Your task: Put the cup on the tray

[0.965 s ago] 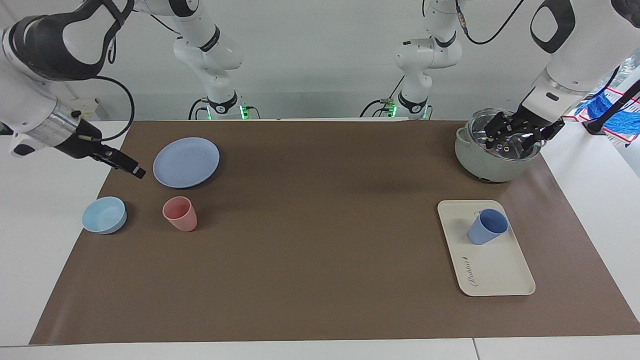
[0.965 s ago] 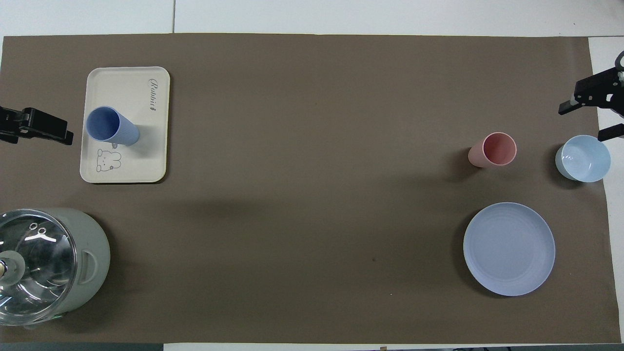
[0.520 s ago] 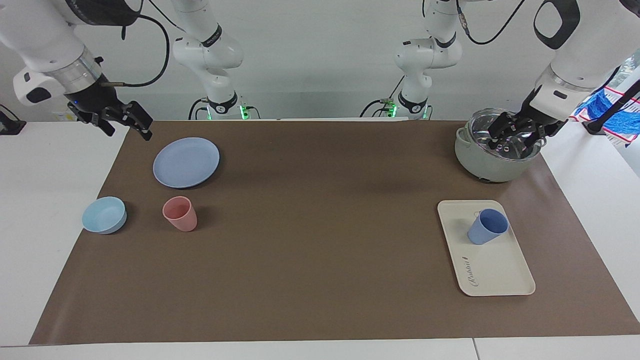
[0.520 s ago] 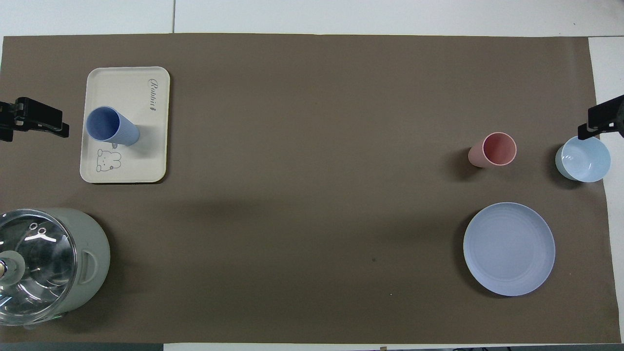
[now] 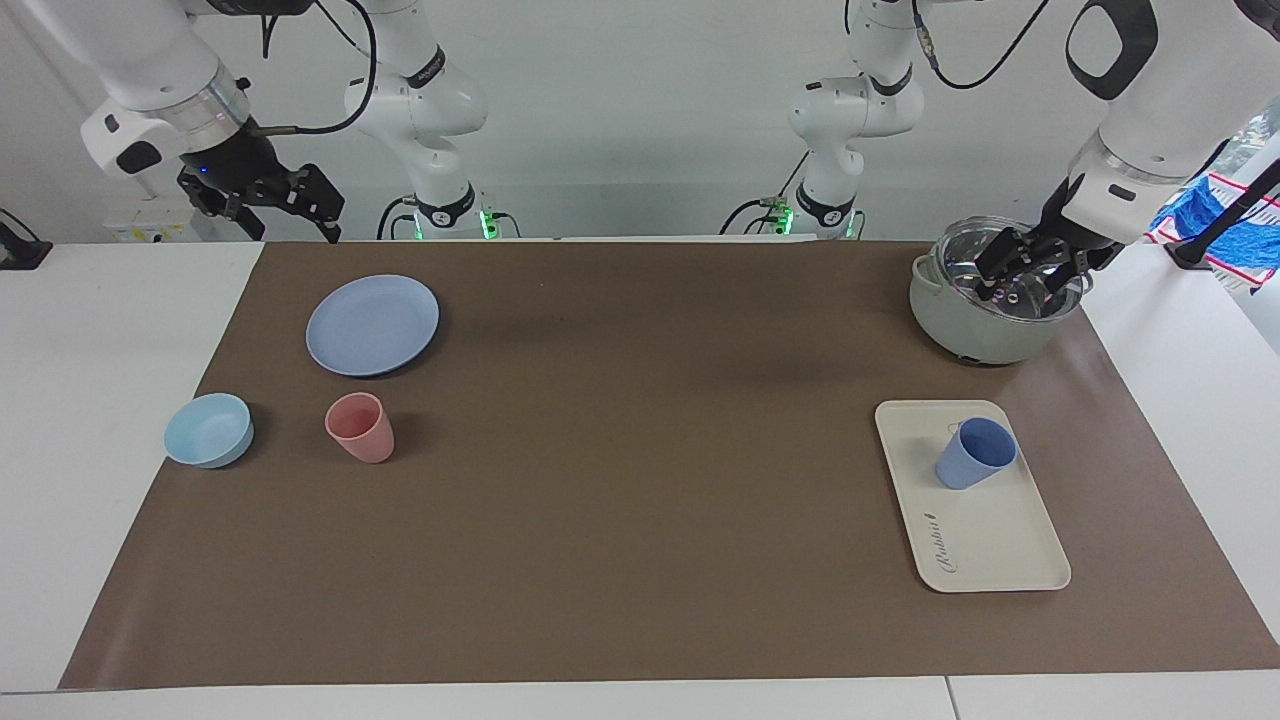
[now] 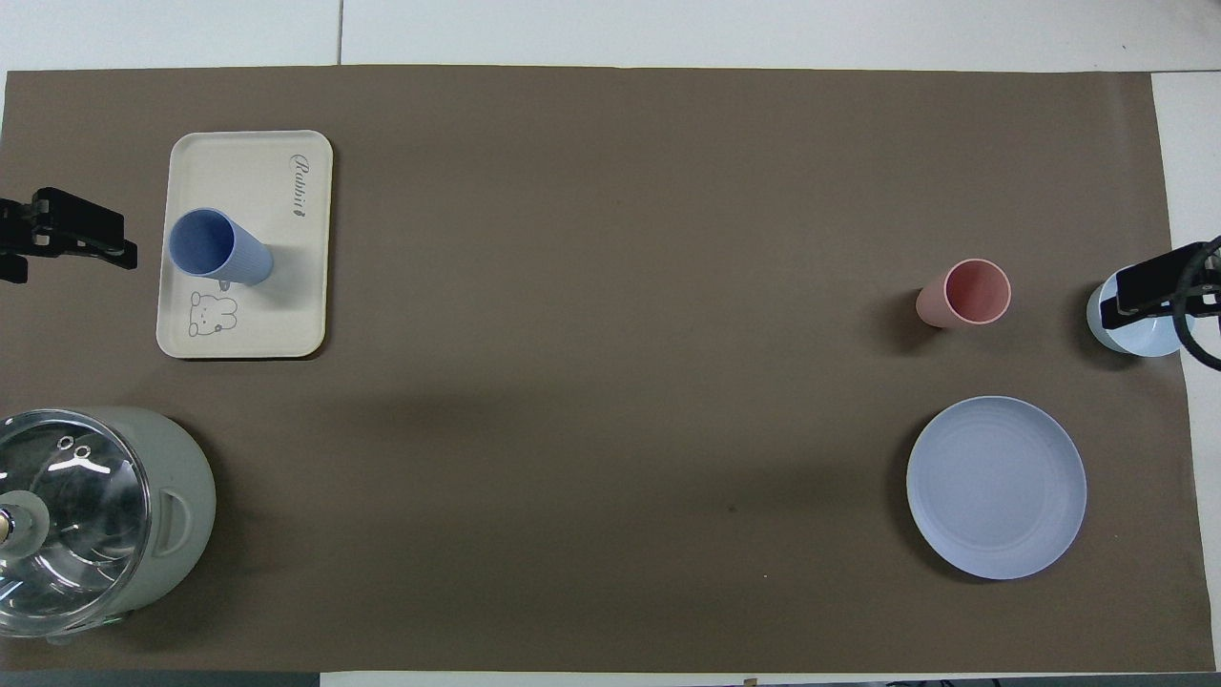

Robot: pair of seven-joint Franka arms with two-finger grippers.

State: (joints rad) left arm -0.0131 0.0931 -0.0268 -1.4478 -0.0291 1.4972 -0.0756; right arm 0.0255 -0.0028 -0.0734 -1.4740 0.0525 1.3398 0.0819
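The periwinkle-blue cup (image 5: 975,453) stands upright on the cream-white tray (image 5: 985,540), on the part of the tray nearer to the robots. It also shows in the overhead view (image 6: 215,246), next to the tray's (image 6: 248,172) rabbit drawing. My left gripper (image 5: 1032,264) is open and empty. It hangs in the air at the left arm's end of the table, by the pot, well apart from the cup; in the overhead view (image 6: 72,239) only its tip shows. My right gripper (image 5: 268,205) is open and empty, raised high at the right arm's end (image 6: 1149,286).
A grey-green pot with a glass lid (image 5: 985,310) stands nearer to the robots than the tray. At the right arm's end are a round blue plate (image 5: 372,325), a pink tumbler (image 5: 360,428) and a light-blue bowl (image 5: 208,430). A brown mat covers the table.
My right gripper has risen and drawn back toward the robots. My left gripper has lifted slightly by the pot. The cup has stayed on the tray.
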